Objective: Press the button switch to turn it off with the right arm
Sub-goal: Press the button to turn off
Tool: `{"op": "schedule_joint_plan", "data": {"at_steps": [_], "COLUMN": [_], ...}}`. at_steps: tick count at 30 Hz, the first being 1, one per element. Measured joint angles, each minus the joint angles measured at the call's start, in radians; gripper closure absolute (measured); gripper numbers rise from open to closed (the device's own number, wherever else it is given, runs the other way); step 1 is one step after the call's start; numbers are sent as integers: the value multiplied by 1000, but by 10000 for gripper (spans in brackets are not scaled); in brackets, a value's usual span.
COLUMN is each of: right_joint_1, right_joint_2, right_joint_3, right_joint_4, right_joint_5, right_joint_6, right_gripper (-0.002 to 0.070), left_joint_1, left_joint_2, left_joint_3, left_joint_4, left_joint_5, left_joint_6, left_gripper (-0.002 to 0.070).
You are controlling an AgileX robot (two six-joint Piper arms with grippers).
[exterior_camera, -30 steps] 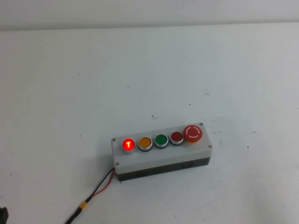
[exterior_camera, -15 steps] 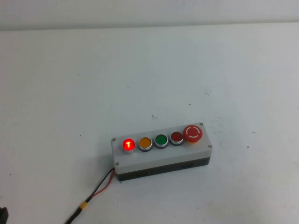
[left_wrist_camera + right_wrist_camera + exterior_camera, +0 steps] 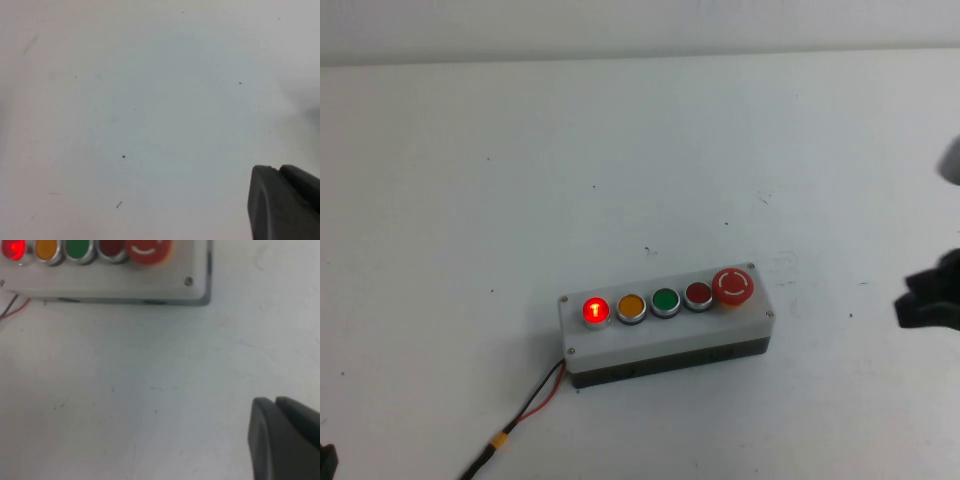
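The button switch (image 3: 595, 311) is glowing bright red inside its silver ring, sitting at the left end of the grey box (image 3: 665, 335) near the middle of the white bench (image 3: 620, 150). The right claw (image 3: 930, 300) is hovering at the bench's right edge, well apart from the box; whether it is open I cannot tell. The left claw (image 3: 285, 202) is hanging over bare bench, its state also unclear.

On the white table (image 3: 470, 200) a red and black cable (image 3: 535, 398) trails toward the near-left edge.
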Motion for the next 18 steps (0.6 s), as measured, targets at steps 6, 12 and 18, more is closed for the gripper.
{"op": "schedule_joint_plan", "data": {"at_steps": [6, 12, 18], "right_joint_1": [280, 435, 515], "right_joint_2": [302, 565, 803], "right_joint_3": [-279, -605, -895], "right_joint_4": [-166, -220, -228], "right_joint_5": [14, 111, 214], "right_joint_6": [92, 102, 93], "right_gripper": [692, 692, 692], "left_joint_1": [0, 0, 0], "left_joint_2": [0, 0, 0], "left_joint_3": [0, 0, 0], "left_joint_4": [0, 0, 0], "left_joint_5": [0, 0, 0], "left_joint_6": [0, 0, 0], "left_gripper": [677, 677, 677]}}
